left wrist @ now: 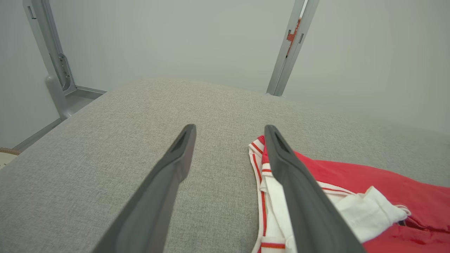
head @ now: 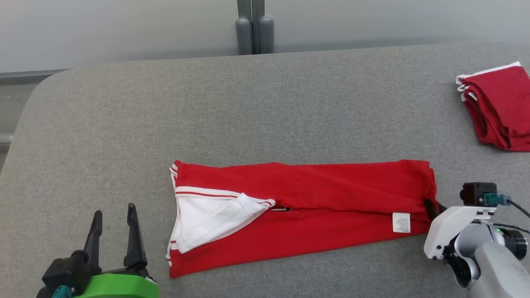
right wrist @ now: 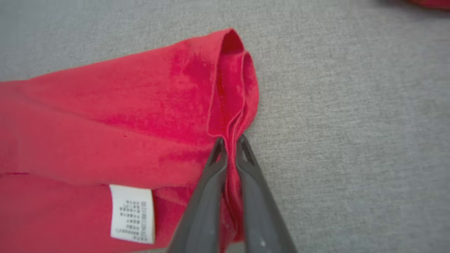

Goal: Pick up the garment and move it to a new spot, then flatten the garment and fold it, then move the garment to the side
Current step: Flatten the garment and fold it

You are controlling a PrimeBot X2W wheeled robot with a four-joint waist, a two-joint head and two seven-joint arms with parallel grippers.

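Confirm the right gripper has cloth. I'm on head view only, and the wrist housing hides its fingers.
Observer: Yes. In the right wrist view the right gripper is shut on the red garment, at its end edge.
Operator: One layer or several?
Observer: Several, it seems. The edge is doubled over there, and its folds run together between the fingertips.
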